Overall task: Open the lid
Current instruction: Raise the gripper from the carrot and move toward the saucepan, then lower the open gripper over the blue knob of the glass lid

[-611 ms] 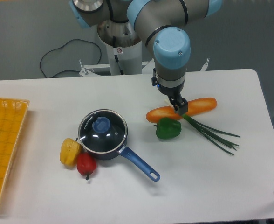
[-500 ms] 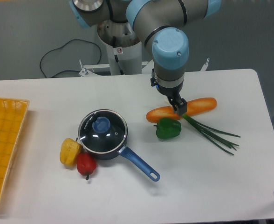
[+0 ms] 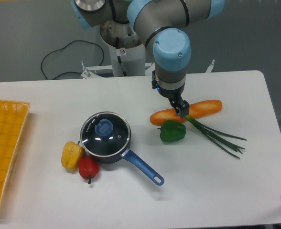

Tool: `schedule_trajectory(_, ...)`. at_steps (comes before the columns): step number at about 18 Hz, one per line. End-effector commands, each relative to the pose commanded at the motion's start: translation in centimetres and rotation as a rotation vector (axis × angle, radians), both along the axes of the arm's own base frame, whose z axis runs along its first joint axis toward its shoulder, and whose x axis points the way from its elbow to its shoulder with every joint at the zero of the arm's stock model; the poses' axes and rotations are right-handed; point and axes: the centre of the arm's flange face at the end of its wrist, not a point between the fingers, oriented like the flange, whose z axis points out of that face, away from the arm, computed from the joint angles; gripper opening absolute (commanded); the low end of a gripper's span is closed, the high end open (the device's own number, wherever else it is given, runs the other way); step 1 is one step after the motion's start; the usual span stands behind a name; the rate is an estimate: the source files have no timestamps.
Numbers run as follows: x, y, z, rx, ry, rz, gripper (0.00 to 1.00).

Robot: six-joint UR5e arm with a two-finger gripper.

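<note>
lid (image 3: 105, 132): glass, rigid, breakable, likely slick | you grip blue knob (image 3: 104, 127) | hand (image 3: 181, 111): over carrot (image 3: 186, 111), open, empty

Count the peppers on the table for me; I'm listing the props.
3. A green pepper lies just in front of the carrot. A yellow pepper and a red pepper sit together at the saucepan's front left. None looks hidden.

Blue-knobbed lid (image 3: 105, 129), orange carrot (image 3: 198, 110), green pepper (image 3: 172, 131), yellow pepper (image 3: 71, 155), red pepper (image 3: 88, 168).
</note>
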Motion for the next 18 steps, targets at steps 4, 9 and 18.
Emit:
schedule_trajectory(4,0.3,0.0,-0.4,-0.003,-0.001,0.046,1.0)
schedule_trajectory(9,1.6,1.2,-1.1,0.048,-0.044,0.178,1.0)
schedule_trajectory(18,2.7,3.5,-2.0,0.07,-0.039,0.347,1.0)
